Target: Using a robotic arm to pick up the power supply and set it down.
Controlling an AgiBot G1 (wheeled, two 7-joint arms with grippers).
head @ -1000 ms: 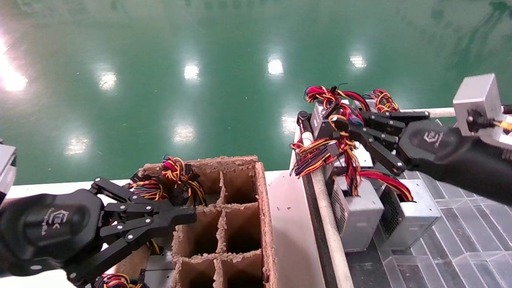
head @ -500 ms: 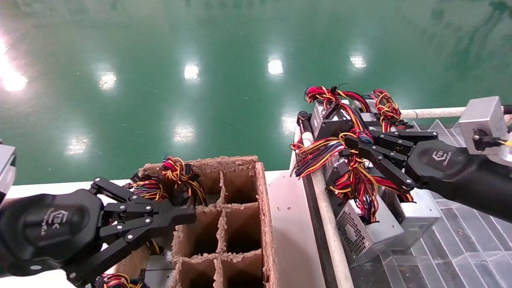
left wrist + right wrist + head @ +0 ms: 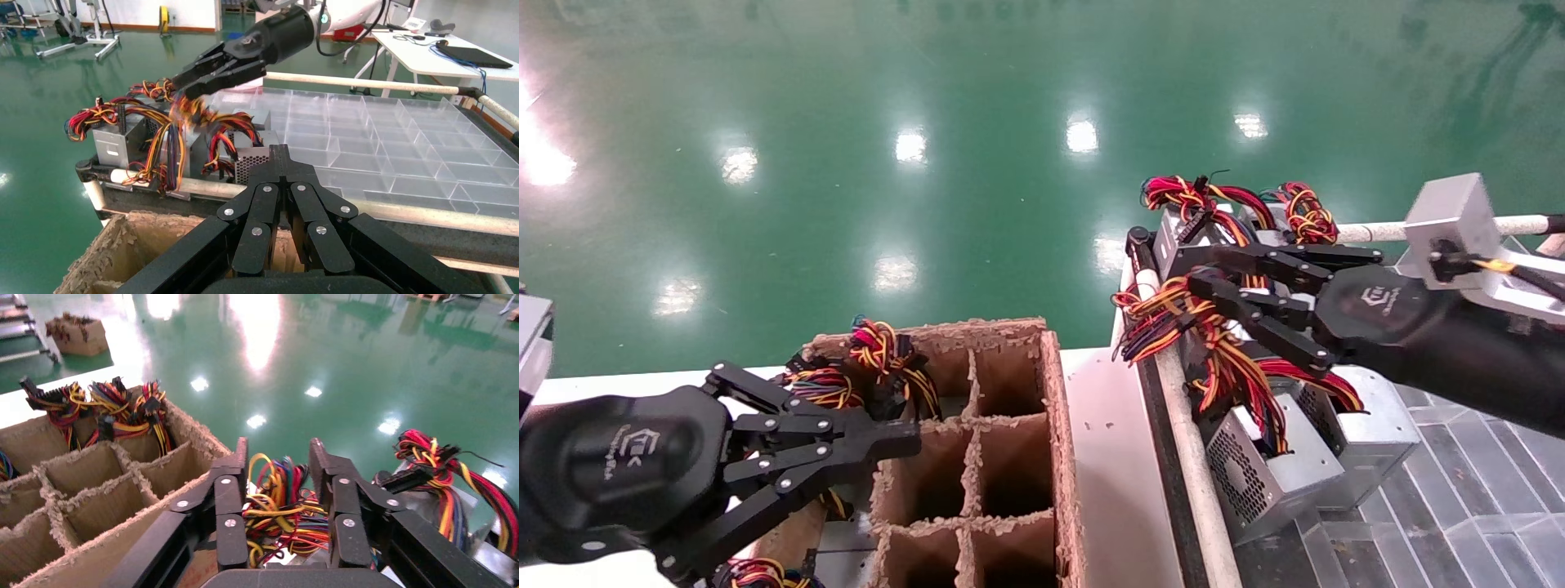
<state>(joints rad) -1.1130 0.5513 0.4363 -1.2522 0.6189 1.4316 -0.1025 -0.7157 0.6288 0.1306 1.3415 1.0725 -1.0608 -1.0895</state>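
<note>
The power supply (image 3: 1279, 478), a light silver box with a perforated mesh face (image 3: 251, 168), lies tilted by the cart's left rail. Its tangle of red, yellow and orange wires (image 3: 1222, 359) runs up to my right gripper (image 3: 1185, 269). In the right wrist view that bundle (image 3: 281, 508) fills the gap between the gripper's (image 3: 278, 450) fingers, which are opening around it. The left wrist view shows the same right gripper (image 3: 183, 82) letting go of the wires. My left gripper (image 3: 911, 437) hangs shut and empty over the cardboard box, its tips (image 3: 278, 150) pressed together.
A divided cardboard box (image 3: 1054, 425) stands on the white table (image 3: 1107, 457), with wire bundles (image 3: 878, 347) in its back cells. More supplies (image 3: 1181, 237) and another silver box (image 3: 1369, 433) crowd the cart. A clear divided tray (image 3: 1459, 490) lies to the right, behind the cart's rail (image 3: 1181, 425).
My right gripper moved only a little and is now opening. The power supply went from hanging upright to lying tilted with its mesh face showing. The left arm stayed still.
</note>
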